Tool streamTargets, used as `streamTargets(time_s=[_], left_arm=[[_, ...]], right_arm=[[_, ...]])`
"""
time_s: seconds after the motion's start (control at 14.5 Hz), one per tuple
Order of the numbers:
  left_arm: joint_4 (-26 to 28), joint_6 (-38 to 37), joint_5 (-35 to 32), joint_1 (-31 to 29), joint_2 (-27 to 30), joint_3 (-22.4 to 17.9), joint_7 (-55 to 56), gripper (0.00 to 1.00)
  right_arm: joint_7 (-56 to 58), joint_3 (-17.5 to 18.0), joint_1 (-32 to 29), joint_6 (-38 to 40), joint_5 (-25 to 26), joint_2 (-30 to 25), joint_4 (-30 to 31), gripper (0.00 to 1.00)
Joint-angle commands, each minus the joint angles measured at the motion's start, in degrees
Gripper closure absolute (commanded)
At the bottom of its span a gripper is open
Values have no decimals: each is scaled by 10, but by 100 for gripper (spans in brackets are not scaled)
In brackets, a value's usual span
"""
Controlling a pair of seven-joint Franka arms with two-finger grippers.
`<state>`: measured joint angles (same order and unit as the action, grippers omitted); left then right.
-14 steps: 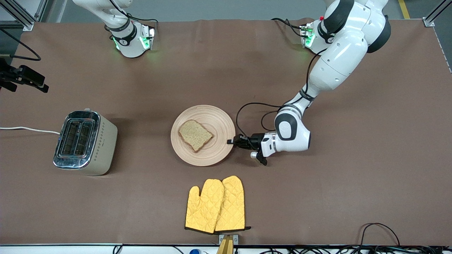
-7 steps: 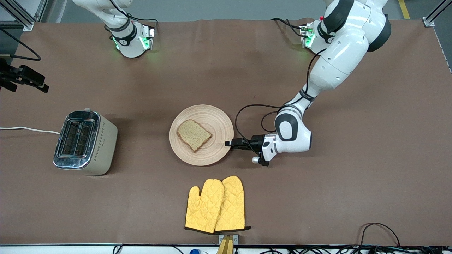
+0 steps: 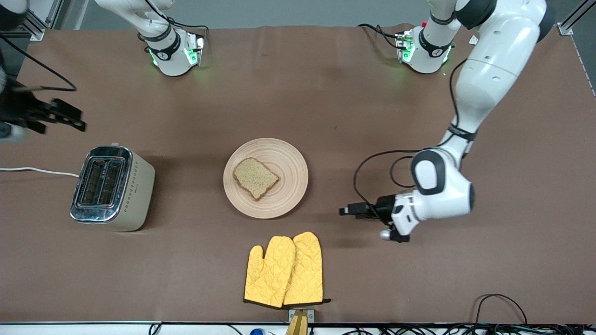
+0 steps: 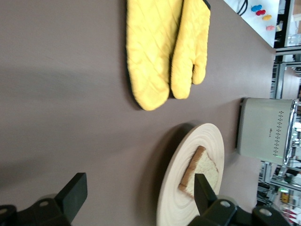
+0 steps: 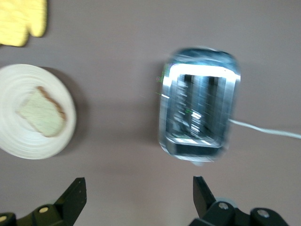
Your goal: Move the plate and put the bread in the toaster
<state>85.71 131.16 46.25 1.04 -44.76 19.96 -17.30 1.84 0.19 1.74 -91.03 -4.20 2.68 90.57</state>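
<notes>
Bread [image 3: 255, 177] lies on plate [image 3: 288, 160] near mitts [image 3: 284, 271]; both claws open.

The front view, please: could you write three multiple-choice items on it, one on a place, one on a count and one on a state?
1. Where is the bread?
A. on the plate
B. in the toaster
C. on the mitts

2. How many slots does the toaster have?
A. one
B. two
C. four

3. What is the left gripper doing?
A. gripping the plate
B. holding bread
C. open, holding nothing

Answers:
1 A, the slice lies on the plate.
2 B, two slots show in its chrome top.
3 C, its fingers are spread with nothing between them.
</notes>
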Motion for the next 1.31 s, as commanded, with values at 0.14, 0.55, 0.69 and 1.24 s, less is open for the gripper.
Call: streamTargets(time_s=[0.14, 0.55, 0.69, 1.24], left_arm=[[17, -20, -143, -60, 50, 0, 48, 0], [-3, -83, -394, -72, 115, -1, 239, 0], [-19, -143, -469, -75, 134, 3, 263, 0], [-34, -320, -571, -83, 299, -1, 256, 0]], right_arm=[[-138, -1, 86, -86, -42, 98, 7, 0], [-293, -1, 188, -253, -42, 209, 52, 0], [-303, 0, 199, -319, -42, 210, 106, 0], [-417, 0, 258, -404, -42, 256, 166, 22]])
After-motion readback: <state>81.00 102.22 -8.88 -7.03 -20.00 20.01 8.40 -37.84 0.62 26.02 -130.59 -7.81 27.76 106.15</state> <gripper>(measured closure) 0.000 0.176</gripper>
